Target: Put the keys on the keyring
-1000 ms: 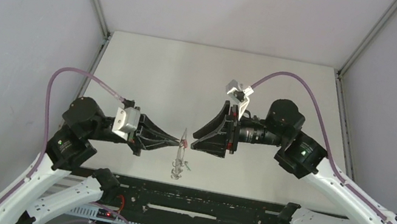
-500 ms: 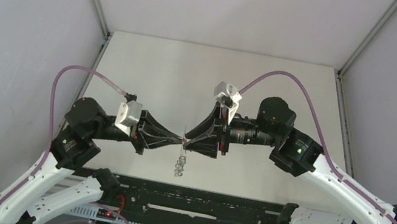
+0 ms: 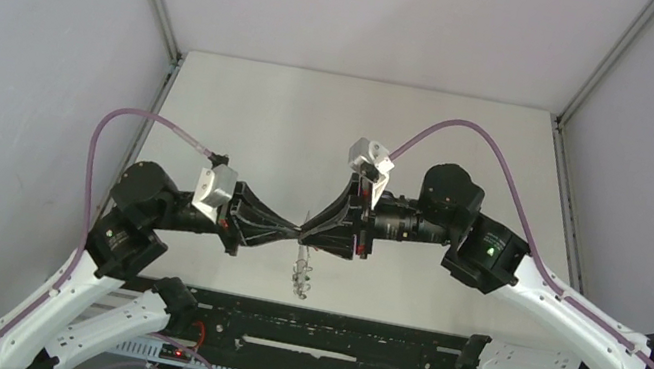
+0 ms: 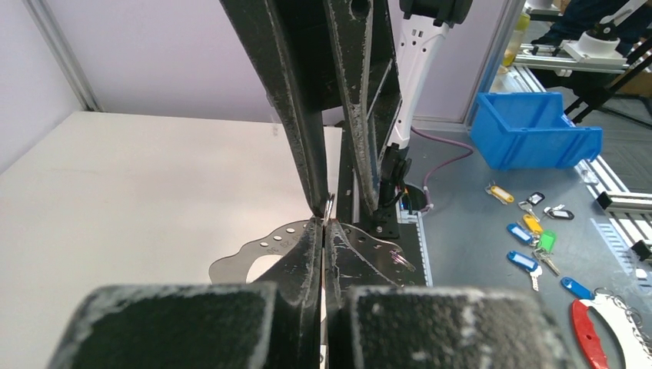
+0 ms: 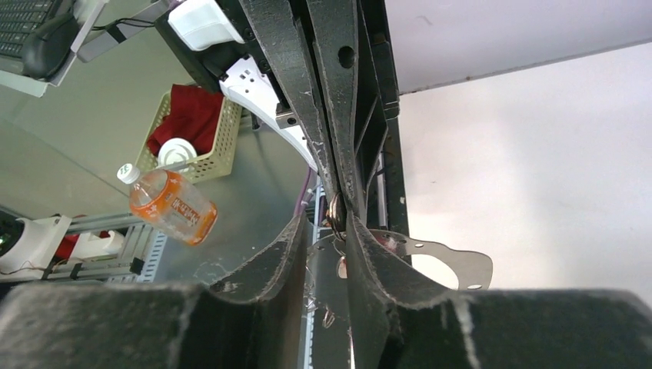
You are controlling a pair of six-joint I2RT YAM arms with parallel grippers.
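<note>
My two grippers meet tip to tip above the table's front middle. The left gripper (image 3: 295, 237) (image 4: 324, 220) is shut on the keyring's small metal ring (image 4: 329, 207), which pokes out past its tips. The keyring (image 3: 301, 271) hangs below as a thin, stiff metal plate with small rings. My right gripper (image 3: 309, 233) (image 5: 328, 221) has its jaws narrowly apart on either side of that ring (image 5: 335, 211), which rests against one finger. A small reddish piece (image 5: 340, 267) dangles under the ring. I cannot make out the keys among the hanging metal.
The thin metal plate with holes (image 4: 257, 250) (image 5: 454, 261) hangs just below the grippers. The black base rail (image 3: 327, 335) runs along the near edge. Off the table are a blue bin (image 4: 534, 127), coloured key tags (image 4: 530, 231) and an orange bottle (image 5: 171, 206).
My right gripper has moved left to meet the left gripper's tips, and its jaws have narrowed round the ring. The left gripper stayed shut and shifted slightly right.
</note>
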